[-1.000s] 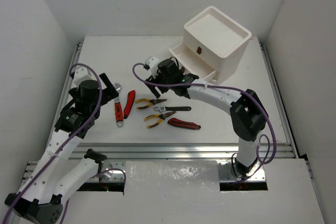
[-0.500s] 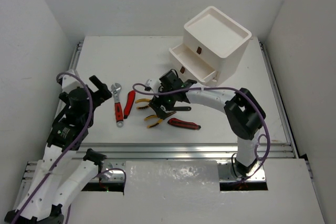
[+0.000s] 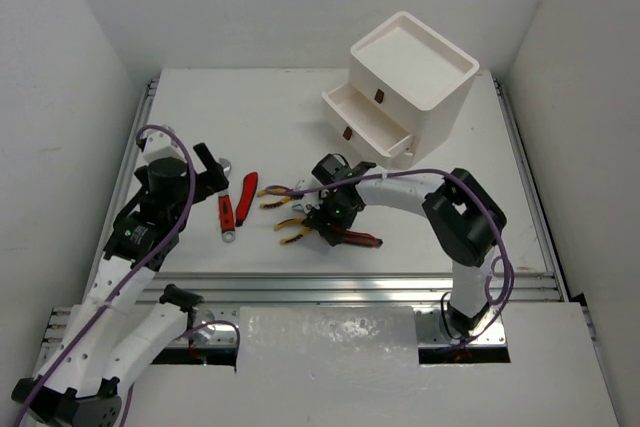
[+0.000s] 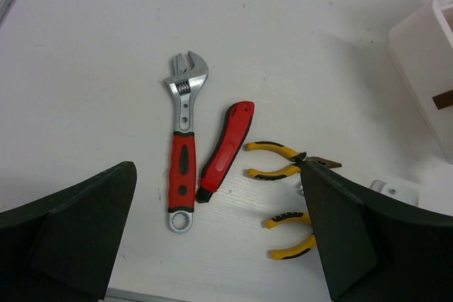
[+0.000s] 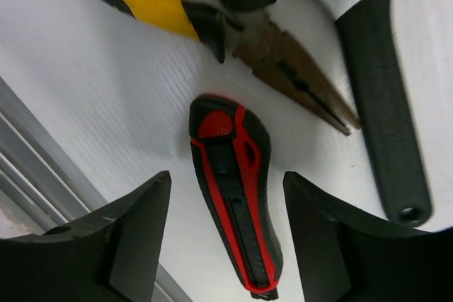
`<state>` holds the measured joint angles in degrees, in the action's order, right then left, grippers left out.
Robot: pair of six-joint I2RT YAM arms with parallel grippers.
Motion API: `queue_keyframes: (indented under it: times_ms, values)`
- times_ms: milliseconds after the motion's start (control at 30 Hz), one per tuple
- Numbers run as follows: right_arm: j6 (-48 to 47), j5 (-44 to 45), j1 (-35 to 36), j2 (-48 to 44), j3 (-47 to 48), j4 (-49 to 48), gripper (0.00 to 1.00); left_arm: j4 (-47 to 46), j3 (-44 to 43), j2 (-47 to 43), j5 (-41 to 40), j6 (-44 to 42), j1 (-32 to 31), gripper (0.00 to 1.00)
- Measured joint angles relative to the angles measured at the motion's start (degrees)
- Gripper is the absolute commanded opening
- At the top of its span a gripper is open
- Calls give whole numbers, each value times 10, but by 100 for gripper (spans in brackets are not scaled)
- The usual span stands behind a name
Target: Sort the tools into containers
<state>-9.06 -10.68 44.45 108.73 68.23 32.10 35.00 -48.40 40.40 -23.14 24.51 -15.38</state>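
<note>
centrally in the right wrist view, the right pincer (image 5: 225, 231) stands apart, astride a red-and-black utility knife (image 5: 233, 196) lying on the table (image 3: 250, 107). the left pincer (image 4: 216, 203) is spread wide above the red-handled wrench (image 4: 182, 167). the white drawer unit (image 3: 440, 112) sits upper right in the top view.
</note>
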Motion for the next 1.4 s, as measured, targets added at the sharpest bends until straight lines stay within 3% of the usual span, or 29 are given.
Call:
queue_keyframes:
  times_ms: [33,100,133,200,267,500,633,733,900,1000,1100,1133,1167,1233,1400]
  values:
    - [1,1,0,2,-3,3,63,-1,0,1,3,-1,0,100]
    - [-1,6,0,10,-8,7,53,-3,0,2,10,-3,0,100]
    - [0,9,0,9,-9,5,45,-4,0,2,13,-3,0,100]
    - [0,20,0,8,-14,-4,19,-5,0,2,18,-5,0,100]
    - [5,22,0,0,-23,-14,5,-5,0,2,23,-6,0,100]
    - [2,19,0,-108,-61,-29,5,-6,1,5,30,-7,0,100]
    - [-2,58,-5,-204,-11,-36,5,-6,1,5,31,-7,0,100]
    - [-14,100,-26,-197,102,-27,4,-8,1,5,31,-8,0,100]
    - [-37,162,-85,-76,358,-14,6,-10,1,27,43,-15,0,100]
    - [-56,189,-120,9,469,2,11,-7,-3,65,51,-15,0,100]
    - [-76,210,-145,73,509,17,29,-5,-19,116,71,-16,0,100]
    - [-80,212,-151,86,509,24,42,-4,-23,134,77,-16,0,100]
    - [-85,215,-155,99,505,32,76,0,-29,153,83,-17,0,100]
    - [-91,221,-158,112,494,45,97,8,-43,186,92,-19,0,100]
    - [-87,219,-151,102,488,61,99,21,-110,275,104,-37,0,100]
